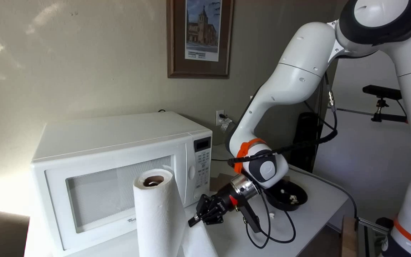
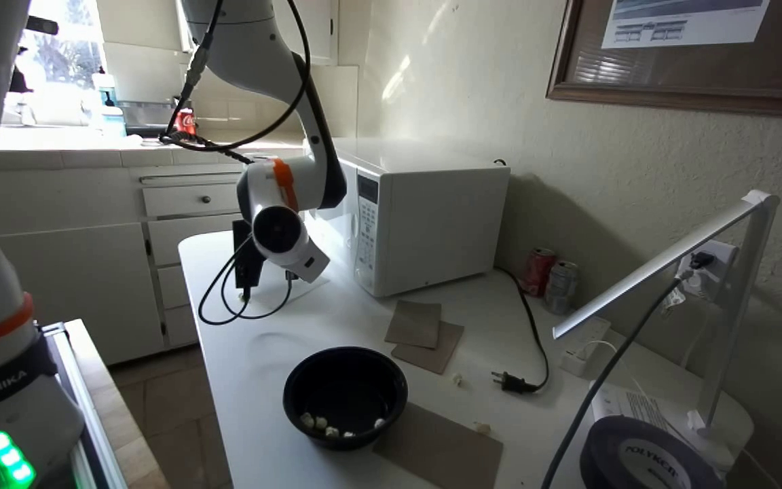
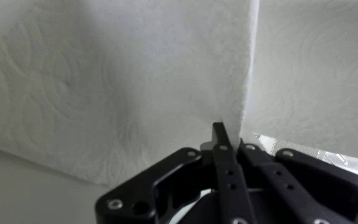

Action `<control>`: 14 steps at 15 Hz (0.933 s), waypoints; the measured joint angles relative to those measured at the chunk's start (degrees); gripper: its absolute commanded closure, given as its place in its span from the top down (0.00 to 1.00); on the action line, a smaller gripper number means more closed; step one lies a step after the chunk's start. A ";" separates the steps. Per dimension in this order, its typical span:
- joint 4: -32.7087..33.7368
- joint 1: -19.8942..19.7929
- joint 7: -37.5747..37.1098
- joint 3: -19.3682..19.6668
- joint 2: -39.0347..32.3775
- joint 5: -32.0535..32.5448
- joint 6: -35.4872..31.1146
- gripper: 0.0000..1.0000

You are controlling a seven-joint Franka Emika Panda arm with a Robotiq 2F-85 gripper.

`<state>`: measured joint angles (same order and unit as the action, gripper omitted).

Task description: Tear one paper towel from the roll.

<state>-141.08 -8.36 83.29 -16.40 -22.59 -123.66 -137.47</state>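
The roll (image 1: pixel 157 217) is an upright white cylinder with a brown core, in front of the microwave in an exterior view. A loose white sheet, the paper towel (image 1: pixel 199 242), hangs off its side toward my gripper (image 1: pixel 193 220). In the wrist view, my gripper (image 3: pixel 229 133) is nearly closed, with the edge of the paper towel (image 3: pixel 166 77) pinched between its fingertips. More white paper, seemingly the roll (image 3: pixel 315 71), lies to the right of that edge. The sheet still appears joined to the roll. In an exterior view my wrist (image 2: pixel 282 234) hides the fingers, and the roll does not show.
The white microwave (image 1: pixel 112 139) stands right behind the roll. A black bowl (image 2: pixel 345 401) with popcorn pieces, flat brown squares (image 2: pixel 415 322), a power cord with plug (image 2: pixel 516 384), cans (image 2: pixel 539 272), a lamp (image 2: pixel 662 265) and a tape roll (image 2: pixel 642 458) are on the white table.
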 measured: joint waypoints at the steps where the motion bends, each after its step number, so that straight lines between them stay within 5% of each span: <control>1: -0.54 2.36 -0.01 2.71 0.11 -0.38 1.05 0.00; 7: -2.00 10.54 -1.11 10.92 0.85 -0.76 2.76 0.00; 14: -5.87 12.87 -1.35 15.38 4.48 -0.76 0.74 0.00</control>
<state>-146.95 4.51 81.94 -1.02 -18.11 -124.43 -136.73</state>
